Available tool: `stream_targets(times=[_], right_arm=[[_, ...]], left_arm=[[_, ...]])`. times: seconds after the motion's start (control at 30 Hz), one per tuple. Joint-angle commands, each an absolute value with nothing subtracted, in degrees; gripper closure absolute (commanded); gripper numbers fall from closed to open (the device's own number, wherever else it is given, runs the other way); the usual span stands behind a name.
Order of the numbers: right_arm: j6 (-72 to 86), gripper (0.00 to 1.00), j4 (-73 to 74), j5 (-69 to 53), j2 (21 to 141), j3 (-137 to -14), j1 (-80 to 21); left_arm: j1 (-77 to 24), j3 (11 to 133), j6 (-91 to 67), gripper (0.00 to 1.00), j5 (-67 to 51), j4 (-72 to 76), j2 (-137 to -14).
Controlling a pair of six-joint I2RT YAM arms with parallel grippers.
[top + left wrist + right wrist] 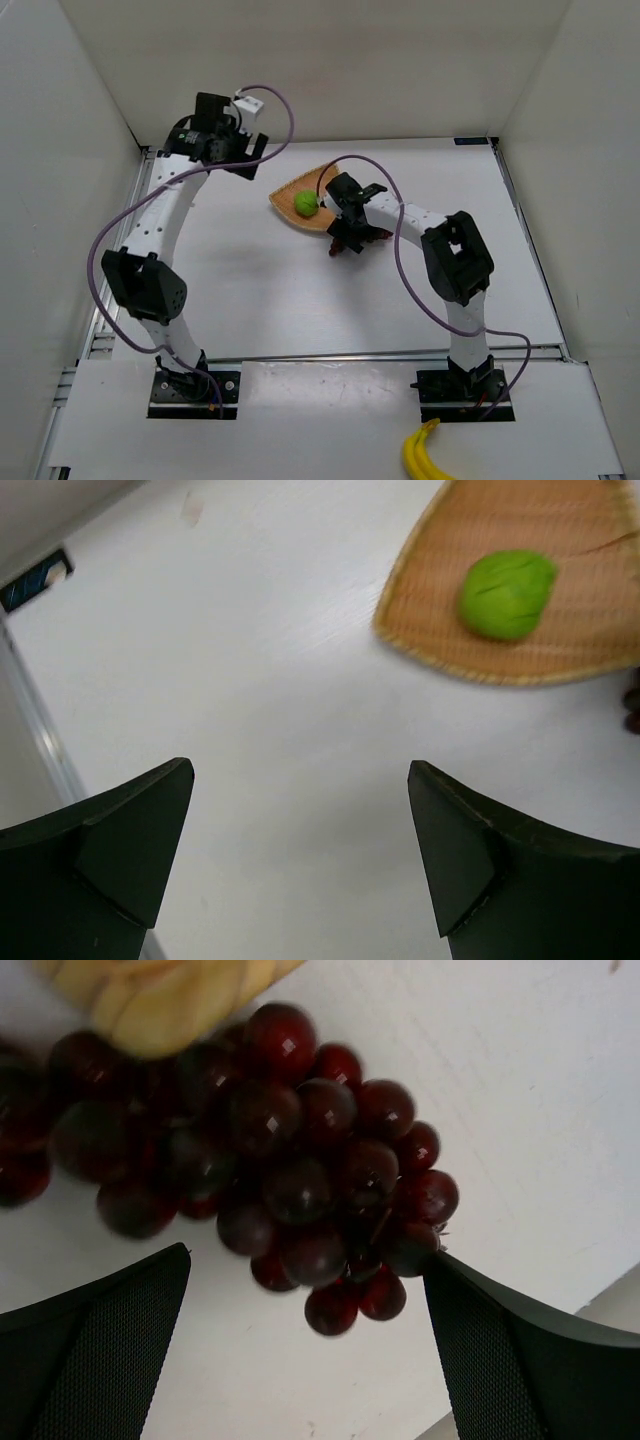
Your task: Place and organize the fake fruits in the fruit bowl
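The fruit bowl (pixel 288 192), a tan woven basket, lies at the back middle of the table with the lime-green fruit (pixel 306 203) inside it. Both also show in the left wrist view, the bowl (pixel 560 650) at upper right with the green fruit (pixel 507 593) in it. My left gripper (pixel 300 770) is open and empty over bare table, off to the bowl's left (pixel 245 152). The dark red grapes (pixel 290 1170) lie on the table against the bowl's edge (pixel 160 1000). My right gripper (pixel 305 1255) stands open just over them (pixel 345 228), one finger on each side of the bunch's lower end.
A yellow banana (pixel 425 455) lies on the near ledge by the right arm's base. White walls close in the table on the left, back and right. A purple cable loops over each arm.
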State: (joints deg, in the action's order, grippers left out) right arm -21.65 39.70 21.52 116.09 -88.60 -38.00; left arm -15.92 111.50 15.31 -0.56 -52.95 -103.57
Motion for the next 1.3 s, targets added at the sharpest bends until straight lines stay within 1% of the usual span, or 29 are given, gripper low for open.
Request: stream_targets(times=[0.0, 0.2, 0.23, 0.3, 0.33, 0.4, 0.43, 0.5, 0.53, 0.6, 0.63, 0.67, 0.73, 0.8, 0.9, 1.0, 1.07, 1.1, 1.17, 1.2, 1.27], right_arm=[[-24.7, 0.0, 35.43, 22.15, 119.6, -92.28, -37.97], [-21.02, 0.0, 32.17, 26.81, 125.85, -95.1, -37.97], [-20.22, 0.04, 32.17, 26.81, 126.38, -95.1, -37.97], [-17.25, 0.17, 32.17, 26.1, 127.18, -95.1, -37.97], [-16.44, 0.35, 32.17, 26.1, 127.18, -95.1, -37.97], [-15.83, 0.5, 33.04, 26.1, 127.18, -95.1, -37.97], [-15.12, 0.61, 33.57, 25.23, 125.61, -93.97, -37.97], [-14.51, 0.71, 34.18, 24.08, 123.15, -92.03, -37.97], [-13.98, 0.8, 34.19, 23.3, 120.18, -89.41, -37.97], [-13.97, 0.81, 34.19, 22.59, 116.56, -86.41, -38.67], [-13.97, 0.83, 34.19, 21.11, 112.8, -85.0, -39.45], [-13.97, 0.86, 34.19, 20.31, 110.76, -82.55, -40.33], [-12.23, 0.91, 34.71, 18.03, 105.24, -81.65, -40.86], [-10.91, 1.0, 34.72, 13.56, 102.06, -81.12, -40.87], [-7.92, 1.0, 34.72, 9.94, 98.27, -83.92, -40.26], [-1.25, 1.0, 34.72, 5.55, 98.78, -91.56, -38.24], [4.88, 1.0, 35.24, 2.91, 102.47, -97.27, -36.83], [7.53, 1.0, 35.24, 2.9, 105.87, -103.3, -35.26], [13.77, 1.0, 35.24, 2.29, 109.93, -109.57, -33.32], [20.85, 1.0, 35.85, 0.72, 114.3, -115.95, -31.05], [27.3, 1.0, 35.34, -6.2, 118.54, -121.26, -28.66]], left_arm=[[-12.75, 105.13, 14.07, 0.0, 2.02, -57.22, -100.2], [-11.16, 95.99, 14.06, 0.0, 2.64, -57.22, -93.43], [-11.16, 95.28, 14.67, 0.0, 2.64, -56.69, -92.73], [-10.47, 94.22, 14.68, 0.0, 2.64, -56.69, -91.67], [-9.85, 93.52, 14.68, 0.0, 2.64, -56.69, -90.89], [-9.06, 92.73, 14.68, 0.0, 2.64, -56.69, -90.0], [-8.36, 91.77, 14.68, 0.0, 2.64, -56.69, -89.22], [-7.74, 90.89, 14.68, 0.0, 2.11, -56.69, -87.81], [-7.21, 90.1, 14.68, 0.0, 2.11, -56.69, -87.8], [-6.6, 89.39, 14.68, 0.0, 1.59, -56.69, -86.32], [-6.07, 88.86, 14.68, 0.0, 1.58, -56.69, -86.31], [-6.06, 88.86, 14.68, 0.0, 1.58, -56.69, -86.31], [-4.84, 88.33, 14.68, 0.0, 1.06, -56.69, -85.69], [-4.22, 87.63, 14.68, 0.0, 0.27, -56.69, -85.17], [-3.08, 86.57, 14.15, 0.0, -0.96, -56.69, -85.17], [-2.37, 85.96, 14.15, 0.0, -1.58, -56.69, -85.17], [-1.76, 85.43, 14.15, 0.0, -2.11, -56.69, -85.17], [-1.15, 84.82, 14.15, 0.0, -2.89, -56.69, -85.17], [-0.62, 84.29, 14.15, 0.0, -3.6, -56.17, -85.17], [-0.09, 83.68, 13.63, 0.0, -3.6, -56.16, -85.17], [0.43, 82.98, 13.62, 0.0, -4.13, -56.16, -85.17]])
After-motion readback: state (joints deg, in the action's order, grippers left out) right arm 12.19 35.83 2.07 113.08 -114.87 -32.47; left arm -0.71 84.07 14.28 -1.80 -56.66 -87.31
